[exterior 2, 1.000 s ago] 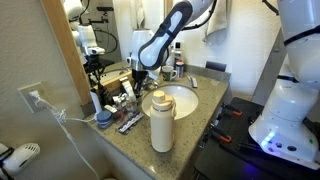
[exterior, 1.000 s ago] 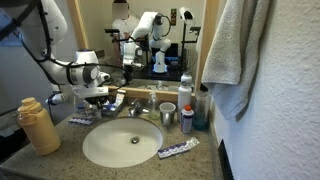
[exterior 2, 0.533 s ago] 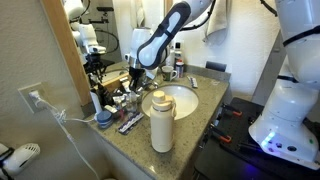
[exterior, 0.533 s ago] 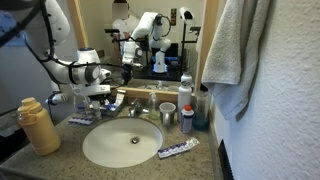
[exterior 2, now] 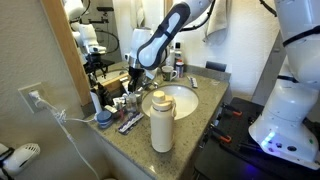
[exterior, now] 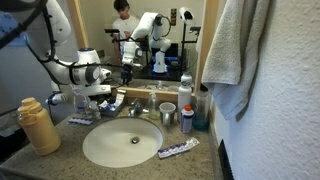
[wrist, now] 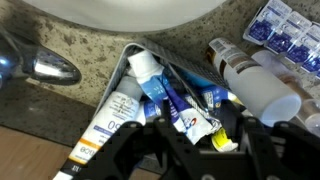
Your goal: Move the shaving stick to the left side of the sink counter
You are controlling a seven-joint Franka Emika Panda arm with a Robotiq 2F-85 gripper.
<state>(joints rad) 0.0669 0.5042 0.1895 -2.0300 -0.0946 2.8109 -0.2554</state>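
My gripper (wrist: 200, 140) is open, its two dark fingers (wrist: 150, 140) spread wide just above a small tray (wrist: 128, 62) of tubes behind the basin. Between the fingers lie a blue-and-white toothpaste tube (wrist: 185, 115) and a yellow-capped end (wrist: 218, 140). A slim dark stick (wrist: 200, 82), possibly the shaving stick, lies among the tubes; I cannot make it out clearly. In both exterior views the gripper (exterior: 98, 95) (exterior 2: 128, 95) hangs over the back of the granite sink counter (exterior: 205, 155) (exterior 2: 195, 125), next to the chrome tap (exterior: 135, 108) (wrist: 45, 68).
The white basin (exterior: 122, 142) (exterior 2: 182, 100) fills the counter's middle. A yellow bottle (exterior: 38, 125) (exterior 2: 161, 120) stands at one end. A cup (exterior: 167, 113), bottles (exterior: 186, 95) and a flat blue-and-white pack (exterior: 177, 150) sit nearby. A towel (exterior: 235, 50) hangs beside them. A white bottle (wrist: 255, 85) stands by the tray.
The arm has moved a little and the gripper has opened. The person's reflection in the mirror has shifted.
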